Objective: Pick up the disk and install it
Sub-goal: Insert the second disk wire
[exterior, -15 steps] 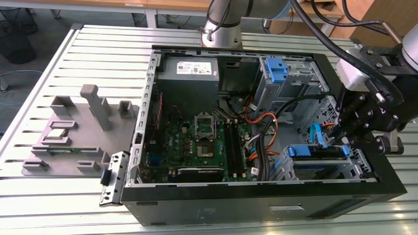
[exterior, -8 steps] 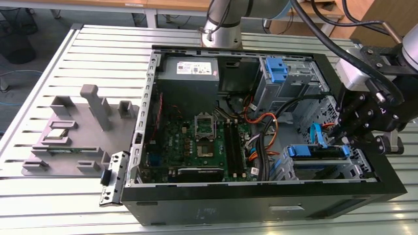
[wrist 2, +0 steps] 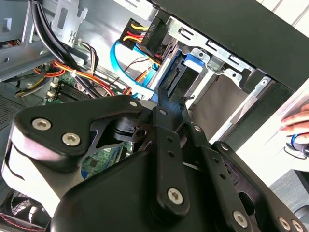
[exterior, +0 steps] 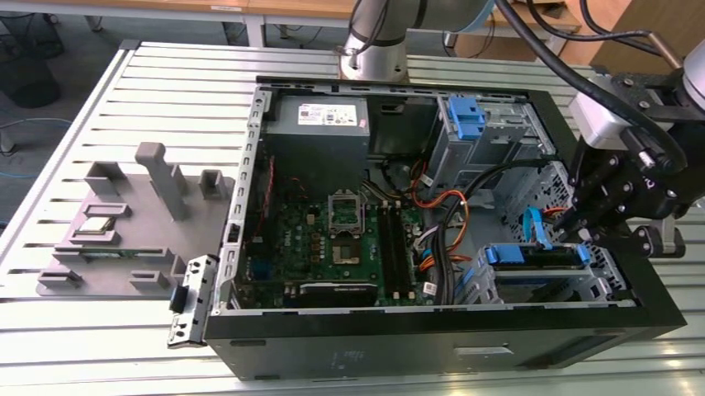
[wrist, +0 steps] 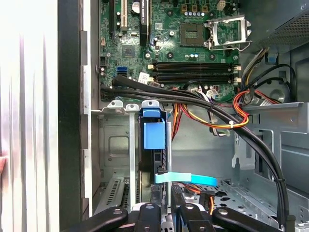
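The disk (exterior: 537,256), edged by its blue bracket, sits in the lower drive cage at the front corner of the open computer case (exterior: 441,346), on the exterior view's right. In the first wrist view the disk (wrist: 154,137) is edge-on between the cage's metal rails. My gripper (exterior: 575,224) hangs just above it, fingers drawn together with nothing between them. In the second wrist view the gripper (wrist 2: 166,99) points at the dark edge of the disk (wrist 2: 173,72), and I cannot tell whether they touch. The gripper (wrist: 164,193) also appears in the first wrist view.
Black, orange and blue cables (exterior: 518,177) run close beside the cage. A lone blue bracket (exterior: 468,115) stands in the upper bay, next to the grey power-supply box (exterior: 319,115). The motherboard (exterior: 342,239) lines the case floor. A grey fixture (exterior: 111,231) lies on the exterior view's left. A person's hand (wrist 2: 297,121) is just outside the case.
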You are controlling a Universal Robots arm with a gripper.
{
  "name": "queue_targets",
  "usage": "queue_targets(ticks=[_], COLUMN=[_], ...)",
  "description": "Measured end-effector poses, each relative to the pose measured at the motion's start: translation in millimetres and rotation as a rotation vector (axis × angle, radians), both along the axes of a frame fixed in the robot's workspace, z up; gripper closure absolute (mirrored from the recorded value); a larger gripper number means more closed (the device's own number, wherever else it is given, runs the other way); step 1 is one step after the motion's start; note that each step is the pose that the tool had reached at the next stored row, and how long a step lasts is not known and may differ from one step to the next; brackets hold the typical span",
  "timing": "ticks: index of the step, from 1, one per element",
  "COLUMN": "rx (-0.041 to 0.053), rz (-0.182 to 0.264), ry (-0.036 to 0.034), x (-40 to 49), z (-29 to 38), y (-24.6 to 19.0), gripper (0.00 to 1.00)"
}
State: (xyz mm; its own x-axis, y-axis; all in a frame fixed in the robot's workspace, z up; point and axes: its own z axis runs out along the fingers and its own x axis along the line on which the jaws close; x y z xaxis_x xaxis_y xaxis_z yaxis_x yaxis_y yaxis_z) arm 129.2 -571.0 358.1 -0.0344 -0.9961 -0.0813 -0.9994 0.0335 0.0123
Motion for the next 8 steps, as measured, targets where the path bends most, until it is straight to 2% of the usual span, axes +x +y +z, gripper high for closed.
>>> queue_targets(ticks=[5,8], rx=[0.0033,0.0047], rz=[0.000,0.000], ry=[0.0000,0.0000], x=[0.0,0.0], z=[0.2,-0.1], y=[0.4,3.1], gripper=[0.76,0.76])
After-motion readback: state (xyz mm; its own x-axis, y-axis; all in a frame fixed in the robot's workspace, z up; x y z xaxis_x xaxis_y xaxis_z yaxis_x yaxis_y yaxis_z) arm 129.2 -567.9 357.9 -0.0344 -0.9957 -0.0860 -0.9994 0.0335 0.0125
